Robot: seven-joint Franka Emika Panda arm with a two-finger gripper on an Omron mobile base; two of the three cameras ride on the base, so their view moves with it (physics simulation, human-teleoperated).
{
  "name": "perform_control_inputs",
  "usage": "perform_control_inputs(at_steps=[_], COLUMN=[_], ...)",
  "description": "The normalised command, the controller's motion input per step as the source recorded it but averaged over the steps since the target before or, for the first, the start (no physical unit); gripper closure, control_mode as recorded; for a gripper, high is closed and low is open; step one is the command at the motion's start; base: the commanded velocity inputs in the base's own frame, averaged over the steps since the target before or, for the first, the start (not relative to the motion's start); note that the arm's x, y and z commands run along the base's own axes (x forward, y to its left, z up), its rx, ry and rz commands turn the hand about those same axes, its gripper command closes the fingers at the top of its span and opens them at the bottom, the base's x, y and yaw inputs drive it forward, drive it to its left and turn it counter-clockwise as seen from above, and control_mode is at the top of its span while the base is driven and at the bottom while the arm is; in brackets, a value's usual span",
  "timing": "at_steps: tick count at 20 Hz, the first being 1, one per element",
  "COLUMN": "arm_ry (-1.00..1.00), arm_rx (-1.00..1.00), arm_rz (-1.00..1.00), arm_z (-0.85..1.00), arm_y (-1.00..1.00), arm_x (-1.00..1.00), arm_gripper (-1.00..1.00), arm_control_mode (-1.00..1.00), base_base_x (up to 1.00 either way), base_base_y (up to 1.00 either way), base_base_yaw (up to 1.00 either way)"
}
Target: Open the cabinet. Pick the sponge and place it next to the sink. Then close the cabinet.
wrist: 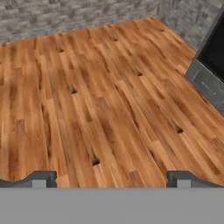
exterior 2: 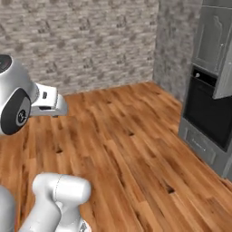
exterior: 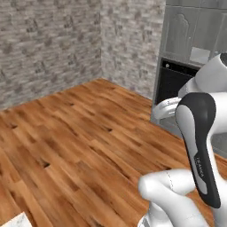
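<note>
We're looking out over a wide wooden floor [exterior: 75, 133], warm brown planks running up to a grey brick wall [exterior: 48, 44] that turns a corner at the far end. Over at the right edge of the floor stands a tall grey unit with a black oven [exterior 2: 208, 113] set into it, and a drawer front below it. Above the oven we see the cabinet [exterior 2: 212, 38], light grey, its door carrying a raised arched panel; in the left base view the cabinet [exterior: 184, 31] shows the same arched panel, and from the right base view we can tell that the door is ajar. The white arm [exterior: 201, 142] fills the lower right of the left base view, its dark joint cover facing us. In the hand view the fingers [wrist: 111, 178] stand wide apart with nothing between them, just floor planks beyond, and the oven's lower corner [wrist: 210, 70] off to the right.
</note>
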Motion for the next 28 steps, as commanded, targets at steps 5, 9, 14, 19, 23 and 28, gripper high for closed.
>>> perform_control_inputs(at_steps=[5, 9, 14, 19, 23, 28], arm_ry=[0.00, 0.00, 0.00, 0.00, 0.00, 0.00], arm_rx=[0.00, 0.00, 0.00, 0.00, 0.00, 0.00], arm_rz=[0.00, 0.00, 0.00, 0.00, 0.00, 0.00], arm_z=[0.00, 0.00, 0.00, 0.00, 0.00, 0.00], arm_y=[0.00, 0.00, 0.00, 0.00, 0.00, 0.00], arm_x=[0.00, 0.00, 0.00, 0.00, 0.00, 0.00], arm_gripper=[-1.00, -1.00, -1.00, -1.00, -1.00, -1.00], arm_control_mode=[1.00, 1.00, 1.00, 1.00, 1.00, 1.00], base_base_x=[0.54, 1.00, 1.00, 1.00, 1.00, 0.98], base_base_y=[0.53, 0.36, 0.02, -0.03, -0.10, -0.06], base_base_yaw=[-0.16, 0.00, -0.04, -0.24, -0.47, -0.75])
